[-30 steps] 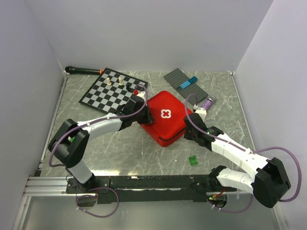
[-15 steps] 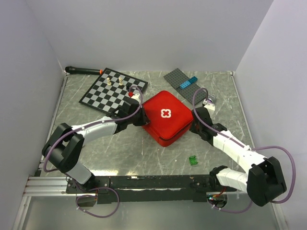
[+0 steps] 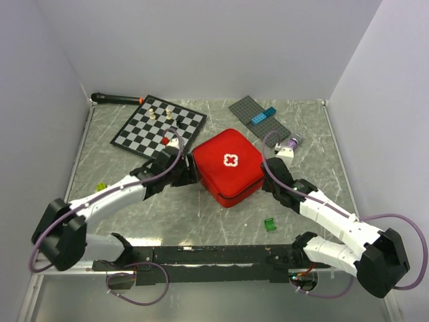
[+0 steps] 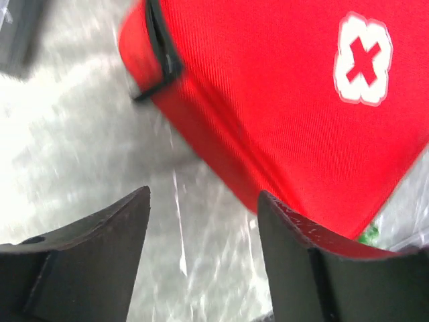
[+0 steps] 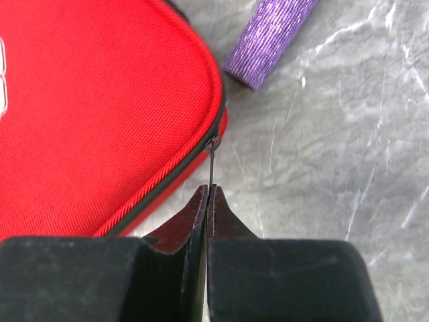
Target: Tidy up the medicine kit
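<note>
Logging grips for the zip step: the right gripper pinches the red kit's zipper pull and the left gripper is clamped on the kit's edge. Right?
Not quite. The left gripper is open beside the kit, holding nothing, as the left wrist view shows. The right gripper does pinch the zipper pull.

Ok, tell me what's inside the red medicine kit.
Nothing inside shows: the medicine kit lies closed, its lid covering any contents. The right gripper is shut on the zipper pull at its edge.

The top camera looks down from above the near edge over the whole grey marbled tabletop [image 3: 201,215]; both wrist cameras sit close, all three sharing the soft red fabric zip case [image 3: 228,164].
</note>
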### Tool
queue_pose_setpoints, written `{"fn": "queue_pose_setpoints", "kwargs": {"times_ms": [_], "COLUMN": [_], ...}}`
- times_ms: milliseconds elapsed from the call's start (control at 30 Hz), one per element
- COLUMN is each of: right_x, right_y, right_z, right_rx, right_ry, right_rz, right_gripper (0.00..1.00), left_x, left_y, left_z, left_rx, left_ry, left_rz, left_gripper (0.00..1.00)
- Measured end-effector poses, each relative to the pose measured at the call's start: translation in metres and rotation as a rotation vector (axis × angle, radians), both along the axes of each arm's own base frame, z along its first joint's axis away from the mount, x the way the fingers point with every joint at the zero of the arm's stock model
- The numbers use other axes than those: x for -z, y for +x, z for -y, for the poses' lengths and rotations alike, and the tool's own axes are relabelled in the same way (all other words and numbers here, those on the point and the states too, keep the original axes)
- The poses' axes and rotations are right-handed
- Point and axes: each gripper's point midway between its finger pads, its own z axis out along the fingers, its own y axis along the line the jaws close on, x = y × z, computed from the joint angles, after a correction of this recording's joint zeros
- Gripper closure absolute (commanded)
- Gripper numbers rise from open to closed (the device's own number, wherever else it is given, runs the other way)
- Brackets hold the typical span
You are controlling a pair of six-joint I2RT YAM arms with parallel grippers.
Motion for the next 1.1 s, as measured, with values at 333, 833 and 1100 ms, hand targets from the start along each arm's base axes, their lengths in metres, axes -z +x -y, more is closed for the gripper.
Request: {"fn": "queue_pose_setpoints", "kwargs": {"times_ms": [333,833,1100], "right_x": [0.007,0.024,0.026], "right_y": [-0.028,-0.072,-0.078], "right_z": [-0.016,-0.056,-0.078], "right_rx": [-0.099,-0.269,-0.337], "right_ry": [-0.081,-0.200,-0.271], "right_rz": [-0.011,-0.018,-0.016], "right_gripper": [1.00,1.00,1.00], "left_x": [-0.001,0.014,0.024], "left_y": [-0.104,-0.097,-0.089], "left_z": [0.074,0.060,0.033], "left_rx": [0.245,0.104,0.002], "left_ry": [-0.038,0.019,-0.016], "left_rz": [-0.026,-0.030,-0.067], "left_gripper": [0.14,0.10,0.27]}}
